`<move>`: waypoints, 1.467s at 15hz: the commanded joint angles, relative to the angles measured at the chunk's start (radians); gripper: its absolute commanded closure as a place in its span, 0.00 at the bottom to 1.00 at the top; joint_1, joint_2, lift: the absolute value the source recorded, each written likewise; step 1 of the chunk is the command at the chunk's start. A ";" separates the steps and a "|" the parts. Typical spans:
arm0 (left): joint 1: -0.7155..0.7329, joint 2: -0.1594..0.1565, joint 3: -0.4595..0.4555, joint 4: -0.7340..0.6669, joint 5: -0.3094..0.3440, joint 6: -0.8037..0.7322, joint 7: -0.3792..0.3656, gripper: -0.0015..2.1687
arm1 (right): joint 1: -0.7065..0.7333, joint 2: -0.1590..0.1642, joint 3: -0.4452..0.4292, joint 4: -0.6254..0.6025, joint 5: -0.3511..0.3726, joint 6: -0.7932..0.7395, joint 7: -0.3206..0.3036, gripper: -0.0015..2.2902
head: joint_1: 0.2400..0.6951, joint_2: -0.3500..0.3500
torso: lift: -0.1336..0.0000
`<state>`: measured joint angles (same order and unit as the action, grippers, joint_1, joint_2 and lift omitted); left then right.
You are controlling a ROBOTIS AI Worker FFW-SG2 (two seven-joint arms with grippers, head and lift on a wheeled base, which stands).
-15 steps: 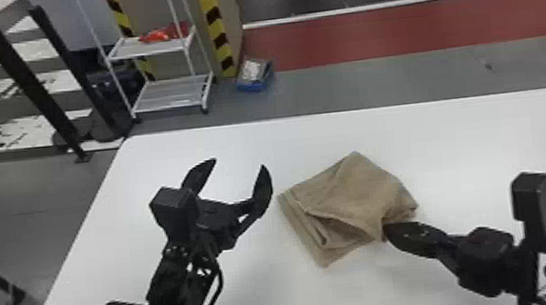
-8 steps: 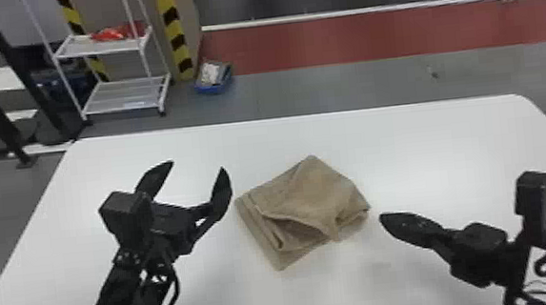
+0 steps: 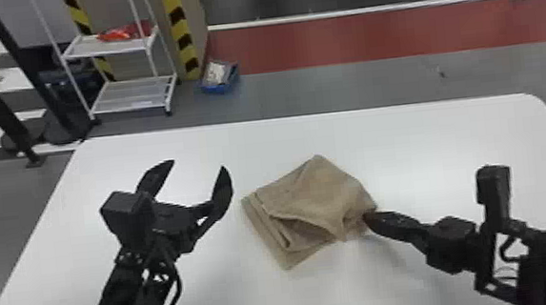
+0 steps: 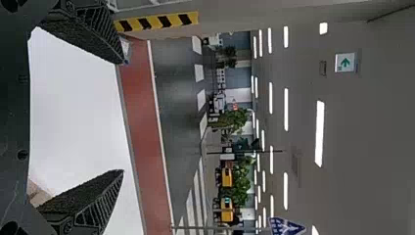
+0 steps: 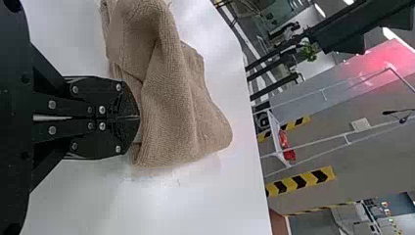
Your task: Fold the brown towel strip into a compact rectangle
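The brown towel (image 3: pixel 312 198) lies on the white table as a thick, uneven folded bundle, its layers showing on the left side and a loose pocket at the front. Left of it my left gripper (image 3: pixel 199 165) stands with its fingers wide apart and nothing between them; the left wrist view shows the same gripper (image 4: pixel 122 116) with a bit of towel (image 4: pixel 38 193) beyond. My right gripper (image 3: pixel 367 218) has its tip against the towel's right edge. In the right wrist view the fingers of that gripper (image 5: pixel 138 118) are pressed together, touching the towel (image 5: pixel 171 98), with no cloth visible between them.
Bare white table (image 3: pixel 381 139) surrounds the towel, its far edge running behind it. Beyond the table, on the floor, stand a white shelf rack (image 3: pixel 135 95) and a small blue box (image 3: pixel 220 77).
The head view has swung, shifting the whole scene sideways. My right gripper drew off to the right of the towel, then came back left against its edge. The left gripper kept its place beside the towel.
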<state>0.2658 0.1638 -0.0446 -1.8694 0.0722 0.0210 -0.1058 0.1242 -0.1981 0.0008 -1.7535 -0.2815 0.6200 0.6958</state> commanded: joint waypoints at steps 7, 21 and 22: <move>0.013 0.003 0.011 -0.014 0.012 -0.037 -0.008 0.04 | -0.213 0.075 0.102 0.224 0.081 -0.029 -0.059 0.77 | 1.00 0.67 | 0.08; -0.036 0.025 0.062 0.072 0.103 -0.071 -0.048 0.04 | -0.432 0.086 0.113 0.428 0.163 -0.176 -0.045 0.63 | 1.00 0.74 | 0.08; -0.053 0.031 0.062 0.088 0.113 -0.071 -0.048 0.04 | -0.411 0.049 0.100 0.353 0.159 -0.121 -0.010 0.60 | 1.00 0.73 | 0.08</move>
<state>0.2297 0.1882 0.0169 -1.7962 0.1719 -0.0498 -0.1533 -0.3317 -0.1027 0.1214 -1.2727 -0.1224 0.4276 0.6647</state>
